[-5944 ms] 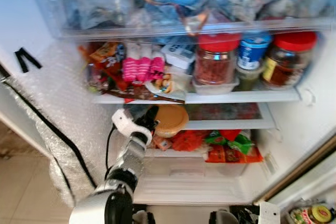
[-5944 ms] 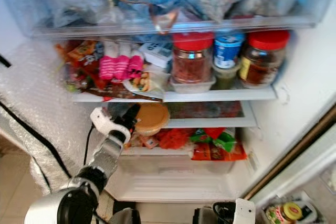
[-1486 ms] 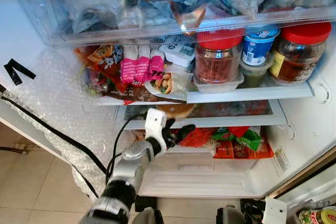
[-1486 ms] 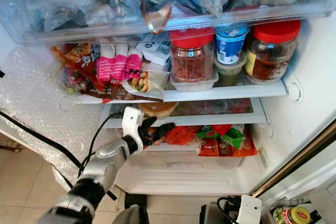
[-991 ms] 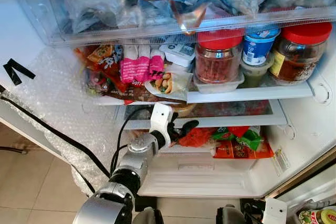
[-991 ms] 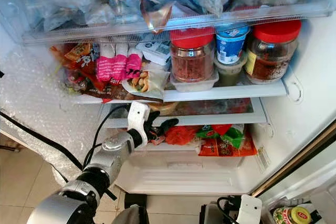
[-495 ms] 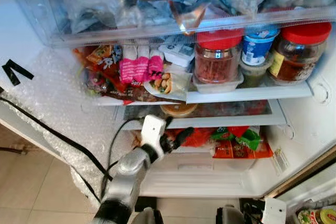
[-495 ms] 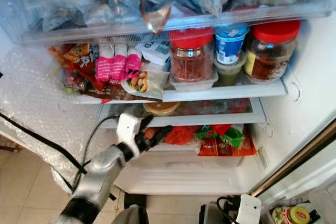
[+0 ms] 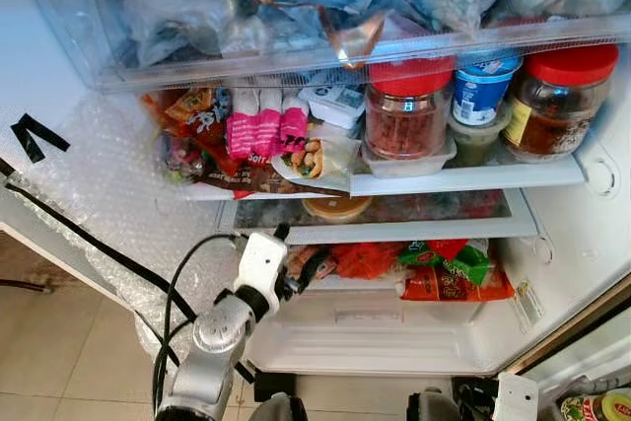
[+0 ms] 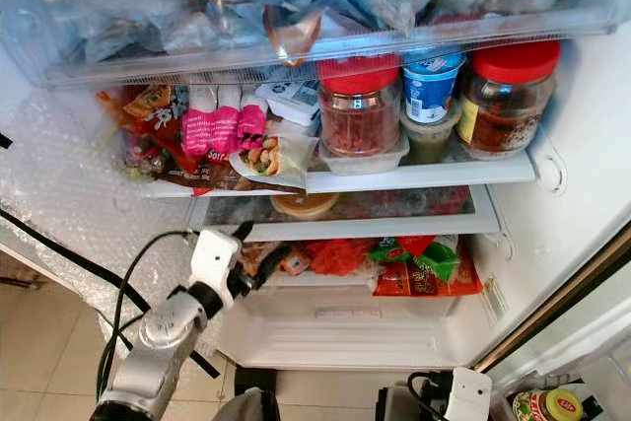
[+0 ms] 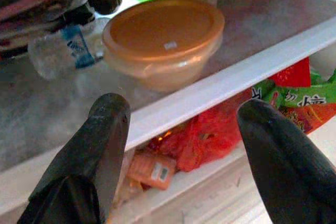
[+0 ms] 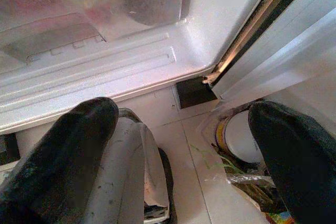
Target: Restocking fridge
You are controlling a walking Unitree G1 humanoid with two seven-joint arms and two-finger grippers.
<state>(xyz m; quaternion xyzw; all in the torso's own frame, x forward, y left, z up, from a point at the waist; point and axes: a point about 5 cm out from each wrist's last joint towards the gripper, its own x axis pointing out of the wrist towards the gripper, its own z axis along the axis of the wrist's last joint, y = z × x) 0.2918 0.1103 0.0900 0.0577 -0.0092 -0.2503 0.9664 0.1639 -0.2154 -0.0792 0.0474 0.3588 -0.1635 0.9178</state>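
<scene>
The open fridge holds a round tub with an orange lid, which stands alone on the lower glass shelf beside a small water bottle. My left gripper is open and empty. It hovers just in front of and below that shelf's white edge, apart from the tub. Red and green snack bags lie on the shelf beneath. My right gripper hangs open low down, over the floor in front of the fridge's base.
The upper shelf carries two red-lidded jars, a blue yoghurt tub and snack packets. A clear drawer of bags sits above. Bubble wrap and a black cable are on the left. A jar stands in the door rack at right.
My left gripper has drawn back, away from the lower shelf. The orange-lidded tub it held earlier stays on that shelf.
</scene>
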